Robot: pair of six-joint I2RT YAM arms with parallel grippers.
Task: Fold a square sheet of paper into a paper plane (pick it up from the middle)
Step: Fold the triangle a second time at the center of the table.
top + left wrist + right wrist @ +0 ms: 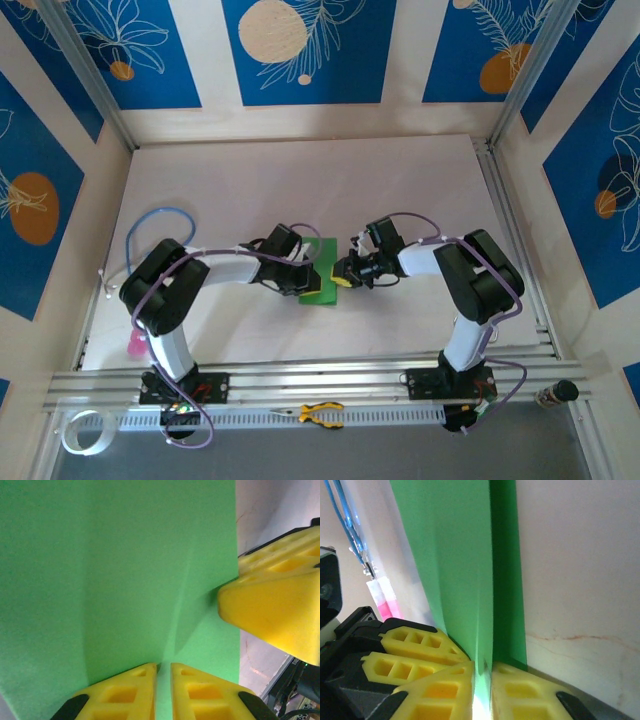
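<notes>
- Yellow-handled pliers (321, 413) lie on the near rail, between the two arm bases.
- A pink object (134, 343) sits on the table (300, 180), just beside the left arm's base.
- Left gripper (163, 672): jaws nearly together, over the face of the green sheet of paper (115, 570).
- Right gripper (482, 672): jaws clamped on the sheet, where a lengthwise fold runs away from the fingers.
- Sheet location: mid-table, between the two facing grippers, whose fingertips are near each other.

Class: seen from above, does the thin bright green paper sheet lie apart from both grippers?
No: left gripper and right gripper both touch the paper.
</notes>
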